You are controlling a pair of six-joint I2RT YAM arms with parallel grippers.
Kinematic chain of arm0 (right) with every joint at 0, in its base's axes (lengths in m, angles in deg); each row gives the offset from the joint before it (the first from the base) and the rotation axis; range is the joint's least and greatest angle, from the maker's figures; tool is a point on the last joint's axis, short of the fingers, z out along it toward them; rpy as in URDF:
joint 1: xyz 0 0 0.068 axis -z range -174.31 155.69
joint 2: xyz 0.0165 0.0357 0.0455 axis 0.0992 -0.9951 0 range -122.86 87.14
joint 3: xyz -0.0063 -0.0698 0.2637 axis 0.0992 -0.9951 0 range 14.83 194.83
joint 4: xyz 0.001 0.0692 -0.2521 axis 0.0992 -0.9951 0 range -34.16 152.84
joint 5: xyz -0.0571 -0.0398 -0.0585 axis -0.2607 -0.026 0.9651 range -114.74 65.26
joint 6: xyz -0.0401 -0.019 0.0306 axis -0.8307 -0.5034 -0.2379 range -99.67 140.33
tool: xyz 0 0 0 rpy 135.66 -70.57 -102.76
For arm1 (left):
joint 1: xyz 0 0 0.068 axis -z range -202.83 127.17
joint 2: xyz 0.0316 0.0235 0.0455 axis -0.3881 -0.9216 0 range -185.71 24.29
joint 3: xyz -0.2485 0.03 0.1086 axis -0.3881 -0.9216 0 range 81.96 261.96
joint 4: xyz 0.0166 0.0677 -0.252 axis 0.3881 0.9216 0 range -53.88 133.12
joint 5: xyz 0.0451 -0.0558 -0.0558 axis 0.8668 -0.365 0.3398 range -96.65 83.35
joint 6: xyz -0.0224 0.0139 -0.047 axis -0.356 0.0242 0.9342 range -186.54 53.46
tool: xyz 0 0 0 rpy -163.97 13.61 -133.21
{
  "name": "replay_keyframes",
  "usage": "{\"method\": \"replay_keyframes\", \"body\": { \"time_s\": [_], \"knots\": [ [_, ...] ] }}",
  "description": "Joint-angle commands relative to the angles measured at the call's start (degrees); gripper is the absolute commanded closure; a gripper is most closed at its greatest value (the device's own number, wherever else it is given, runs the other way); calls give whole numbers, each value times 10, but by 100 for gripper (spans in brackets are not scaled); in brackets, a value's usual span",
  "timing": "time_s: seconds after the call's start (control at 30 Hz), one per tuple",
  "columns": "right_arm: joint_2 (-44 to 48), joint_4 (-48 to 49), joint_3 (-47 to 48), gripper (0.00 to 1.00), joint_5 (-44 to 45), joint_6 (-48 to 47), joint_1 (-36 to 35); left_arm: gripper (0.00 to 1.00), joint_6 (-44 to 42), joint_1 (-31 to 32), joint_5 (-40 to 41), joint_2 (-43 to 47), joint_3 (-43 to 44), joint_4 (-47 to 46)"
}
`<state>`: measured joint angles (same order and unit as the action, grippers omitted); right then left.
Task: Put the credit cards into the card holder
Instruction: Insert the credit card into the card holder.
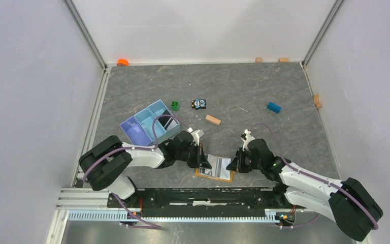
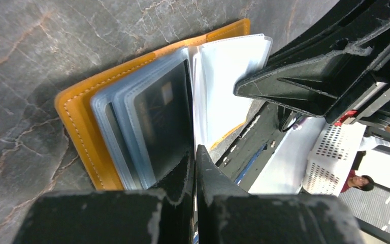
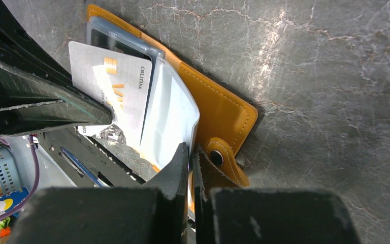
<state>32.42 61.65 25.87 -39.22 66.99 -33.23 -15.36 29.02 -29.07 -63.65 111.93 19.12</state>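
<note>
From above and behind the arm bases, you see the whole tabletop. Your wrist cameras sit close, each looking past its own jaws from opposite sides at the open card holder, the spot all three views share at the near edge.

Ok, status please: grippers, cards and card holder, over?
Left gripper and right gripper shut, the left holding the light card, the right pinching a sleeve of the open card holder. Dark card sleeved, light card among the sleeves. No obstacle seen.
</note>
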Motion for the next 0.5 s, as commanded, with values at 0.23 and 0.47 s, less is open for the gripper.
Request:
{"method": "replay_keyframes", "body": {
  "time_s": [0.23, 0.47],
  "knots": [
    [-15, -86, -10, 97, 69, -28, 0, 98, 80, -30, -91, -66, -39, -152],
    [-18, -94, -5, 98, 74, -29, 0, 98, 89, -38, -68, -61, -61, -151]
  ]
}}
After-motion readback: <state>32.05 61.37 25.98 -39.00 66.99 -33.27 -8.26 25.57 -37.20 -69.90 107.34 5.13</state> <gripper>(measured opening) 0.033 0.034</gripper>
